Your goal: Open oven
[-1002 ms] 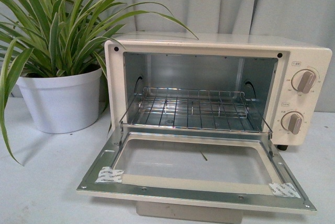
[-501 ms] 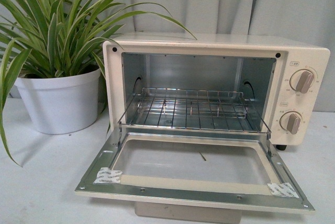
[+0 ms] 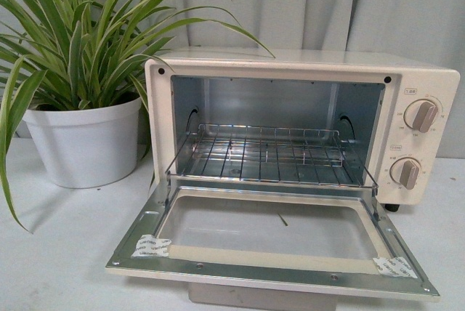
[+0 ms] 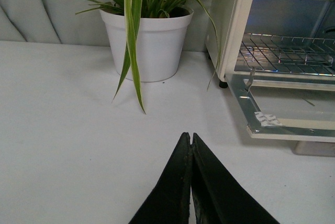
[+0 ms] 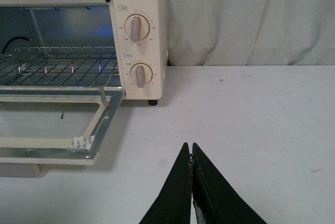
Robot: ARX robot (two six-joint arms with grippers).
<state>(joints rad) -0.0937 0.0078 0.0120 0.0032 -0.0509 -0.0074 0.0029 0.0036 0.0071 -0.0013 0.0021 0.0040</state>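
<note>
**Oven door down, both arms clear**

Little can go wrong now unless the lowered door (image 3: 272, 267) is knocked by a returning arm, which could shove the oven (image 3: 301, 126) along the white table (image 4: 78, 130). The cream oven is seen beside the potted plant (image 3: 80, 71), its wire rack (image 3: 265, 152) exposed. The left gripper (image 4: 190, 139) and right gripper (image 5: 190, 148) are pressed closed, empty, well apart from it.

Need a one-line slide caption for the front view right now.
Oven with door folded fully down, wire rack exposed, potted plant alongside.
</note>
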